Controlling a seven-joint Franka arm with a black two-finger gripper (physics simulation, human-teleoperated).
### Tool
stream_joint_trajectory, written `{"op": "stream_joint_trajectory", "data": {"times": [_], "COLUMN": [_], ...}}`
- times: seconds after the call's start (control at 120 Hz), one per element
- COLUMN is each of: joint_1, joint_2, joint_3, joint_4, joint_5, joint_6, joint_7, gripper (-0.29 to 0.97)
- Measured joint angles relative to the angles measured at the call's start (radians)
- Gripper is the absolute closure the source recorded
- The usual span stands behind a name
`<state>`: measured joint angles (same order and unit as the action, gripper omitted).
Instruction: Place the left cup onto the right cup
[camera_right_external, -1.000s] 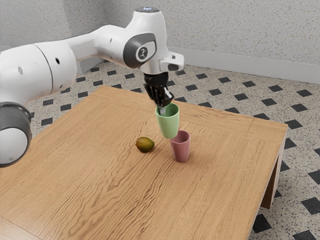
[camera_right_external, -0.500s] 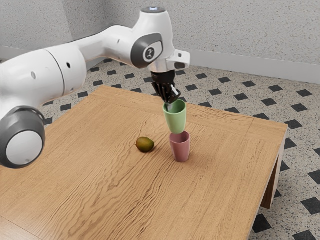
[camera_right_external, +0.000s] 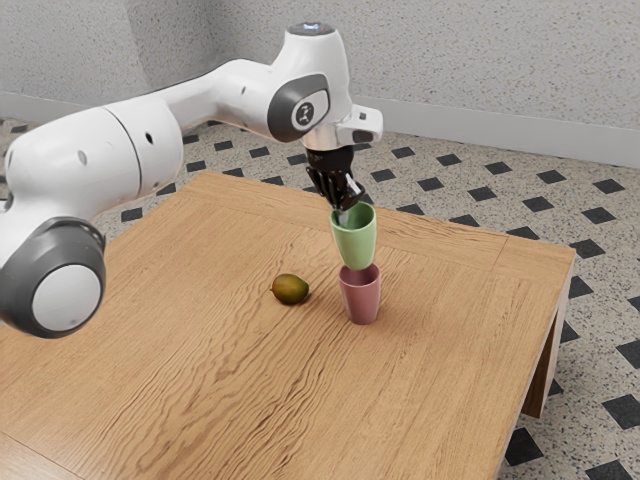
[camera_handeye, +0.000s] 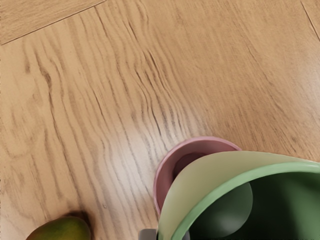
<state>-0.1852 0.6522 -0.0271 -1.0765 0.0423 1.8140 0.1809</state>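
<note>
Right over the pink cup (camera_right_external: 360, 295) hangs the green cup (camera_right_external: 354, 237), upright, its base at the pink rim. The black gripper (camera_right_external: 345, 205) is clenched narrowly on its rim. A mango (camera_right_external: 290, 289) lies near on the wooden table (camera_right_external: 200, 380). The wrist view looks down into the green cup's dark inside.

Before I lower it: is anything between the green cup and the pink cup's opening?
Nothing visible. The gripper holds the green cup directly over the pink cup, its base at the pink rim. The fruit lies apart on the table, toward the exterior view's left.
</note>
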Motion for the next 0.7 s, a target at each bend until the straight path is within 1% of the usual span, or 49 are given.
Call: {"op": "stream_joint_trajectory", "data": {"times": [0.7], "joint_1": [0.016], "joint_2": [0.052], "joint_3": [-0.015], "joint_4": [0.044], "joint_5": [0.0], "joint_6": [0.001], "joint_7": [0.0], "gripper": [0.79]}}
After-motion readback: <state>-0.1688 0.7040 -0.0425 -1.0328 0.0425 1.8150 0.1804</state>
